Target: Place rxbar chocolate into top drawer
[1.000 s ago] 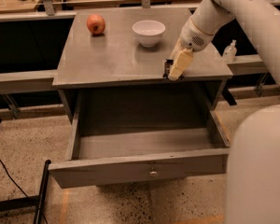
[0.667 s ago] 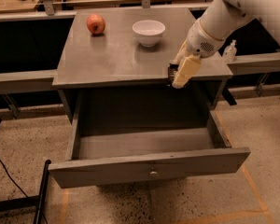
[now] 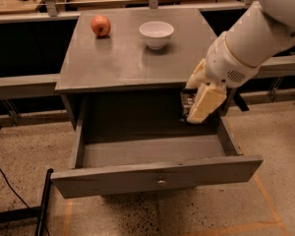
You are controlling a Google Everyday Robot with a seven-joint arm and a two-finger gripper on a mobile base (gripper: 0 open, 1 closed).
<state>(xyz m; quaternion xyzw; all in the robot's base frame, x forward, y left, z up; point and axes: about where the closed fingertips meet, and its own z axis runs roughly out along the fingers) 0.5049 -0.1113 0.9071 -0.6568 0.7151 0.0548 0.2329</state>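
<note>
As the gripper, jaws opening around the rxbar chocolate, hangs over the open top drawer, full release should follow.

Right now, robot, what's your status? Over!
Gripper over open top drawer, right rear, opening around rxbar chocolate. Bar being released. Apple, bowl on cabinet top, out of the way.

Plastic claw over matt grey top drawer.
</note>
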